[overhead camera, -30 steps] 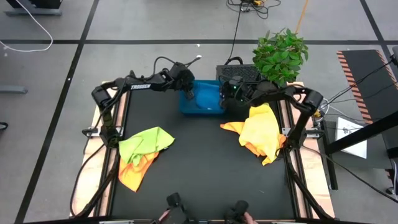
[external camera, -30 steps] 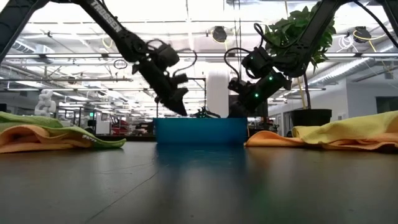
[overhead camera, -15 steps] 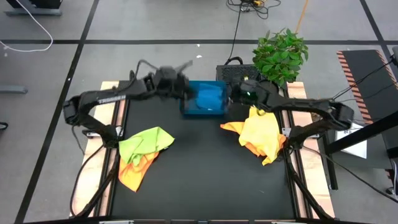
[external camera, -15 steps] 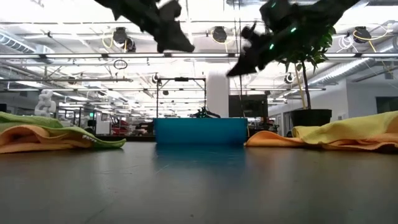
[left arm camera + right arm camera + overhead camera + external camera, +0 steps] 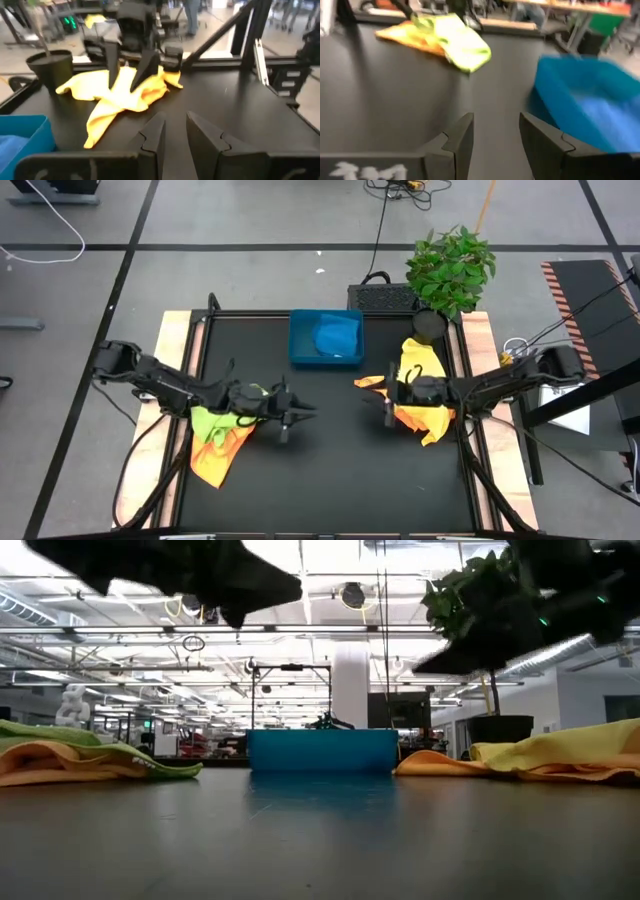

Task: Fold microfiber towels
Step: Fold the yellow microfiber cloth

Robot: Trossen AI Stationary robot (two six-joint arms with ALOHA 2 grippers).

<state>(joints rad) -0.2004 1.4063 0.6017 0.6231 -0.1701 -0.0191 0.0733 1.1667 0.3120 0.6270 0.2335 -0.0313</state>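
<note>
A lime green towel [image 5: 232,402] lies crumpled on an orange towel [image 5: 213,457] at the table's left. A yellow towel [image 5: 421,383] lies over another orange one [image 5: 371,383] at the right. A blue towel [image 5: 336,336] rests in the blue tray [image 5: 298,348] at the far middle. My left gripper [image 5: 300,412] hovers beside the lime towel, pointing toward the table's right; its fingers [image 5: 151,137] are open and empty. My right gripper [image 5: 388,404] hovers above the yellow towel's left edge, pointing left and facing the other gripper, open [image 5: 495,132] and empty.
A plant [image 5: 450,268] in a dark pot [image 5: 429,326] stands at the far right corner. Bare black table top [image 5: 335,460] lies between the two towel heaps and toward the near edge. Wooden rails [image 5: 172,360] run along the table's sides.
Both grippers have drawn back from the blue tray toward the near edge and risen, tipping from pointing down to nearly level. The left one has come beside the lime towel, the right one over the yellow towel. The blue towel stays in the tray.
</note>
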